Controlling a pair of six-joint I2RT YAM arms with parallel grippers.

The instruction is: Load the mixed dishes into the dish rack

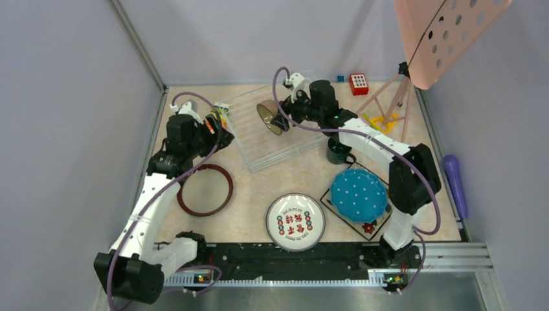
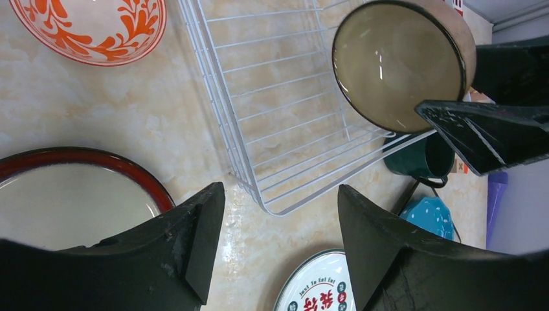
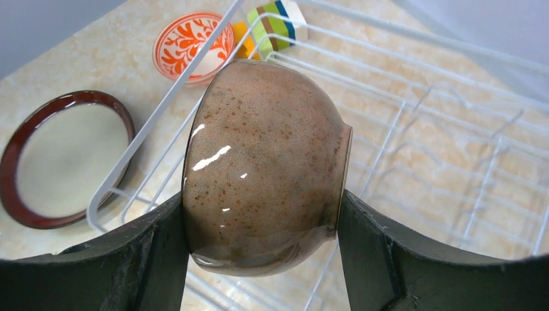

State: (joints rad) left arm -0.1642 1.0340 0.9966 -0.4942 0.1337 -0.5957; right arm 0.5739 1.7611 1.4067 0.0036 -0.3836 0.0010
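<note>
Closest to the right wrist lens, the right gripper (image 3: pixel 262 207) had its black fingers (image 3: pixel 129 259) spread wide and pressed against opposite sides of the brown bowl (image 3: pixel 265 149). It held the bowl on its side, mouth turned toward the left arm, over the middle of the dish rack (image 1: pixel 259 146). Whether the bowl touched the wire floor could not be told. The left gripper (image 2: pixel 280 194) hovered by the rack's left side with its jaws apart and nothing between them. By my reading the step in hand was setting the first dish into the rack. The next move called for lowering the bowl until the wires bore it, letting the fingers part, and lifting clear without snagging the dividers. No dish appeared to have been set down in the rack yet. A striped toy block (image 3: pixel 275 16) sat at its far corner, inside or just outside I could not tell. Everything else lay on the table: the dark green mug (image 1: pixel 338 151) just beside the rack's right edge, the blue white-dotted plate (image 1: pixel 359 194) resting on the black square plate (image 1: pixel 374 227), the white plate with red characters (image 1: pixel 296 221) near the arm bases, the dark red-rimmed round plate (image 1: pixel 205 189) under the left arm, and the small orange-and-white patterned bowl (image 2: pixel 90 26) beside the rack's left side.
</note>
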